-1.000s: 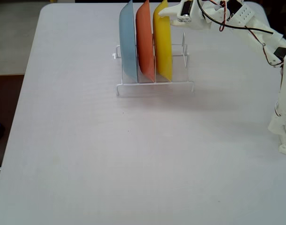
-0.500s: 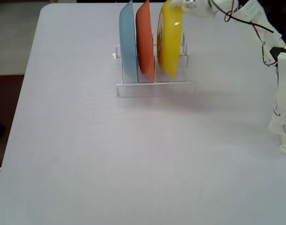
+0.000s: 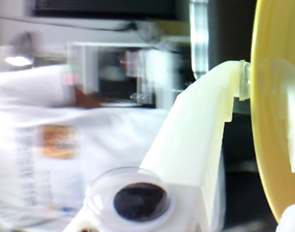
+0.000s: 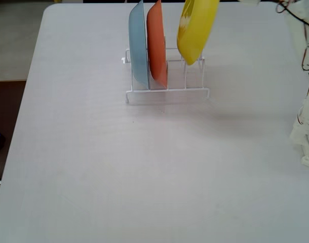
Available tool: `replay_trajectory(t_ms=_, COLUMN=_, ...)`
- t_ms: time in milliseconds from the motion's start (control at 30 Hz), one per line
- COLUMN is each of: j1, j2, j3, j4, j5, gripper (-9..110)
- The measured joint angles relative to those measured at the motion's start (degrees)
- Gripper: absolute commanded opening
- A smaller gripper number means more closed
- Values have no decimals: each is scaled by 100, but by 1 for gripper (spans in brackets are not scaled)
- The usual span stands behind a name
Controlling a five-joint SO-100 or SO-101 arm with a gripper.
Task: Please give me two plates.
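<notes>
The bright yellow plate point(image 4: 196, 28) hangs tilted in the air above the right end of the white wire rack point(image 4: 167, 95) in the fixed view, its lower edge just over the rack's slots. In the wrist view my gripper point(image 3: 254, 82) is shut on the yellow plate point(image 3: 271, 159), with one white finger point(image 3: 196, 140) pressed against its rim. The gripper itself is cut off by the top edge of the fixed view. The cream-white plate is out of view.
A light blue plate point(image 4: 138, 45) and an orange plate point(image 4: 157, 45) stand upright in the rack's left slots. The arm's base and cables point(image 4: 306, 126) stand at the right edge of the pale table point(image 4: 144, 172). The wrist view's background is blurred.
</notes>
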Motion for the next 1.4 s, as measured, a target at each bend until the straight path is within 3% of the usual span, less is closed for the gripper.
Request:
replay_trajectory(t_ms=400, j1=-334, j2=1239, j3=-18, j4=211, j5=44, gripper=0)
replay_trajectory(t_ms=867, j1=-3103, j2=2048, j3=-158, j4=202, j5=1072, gripper=0)
replay_trajectory(t_ms=1067, j1=-3999, j2=2057, j3=290, j4=-703, j5=1195, gripper=0)
replay_trajectory(t_ms=1400, j1=-4649, j2=1846, j3=2021, j4=-3612, j5=914, gripper=0)
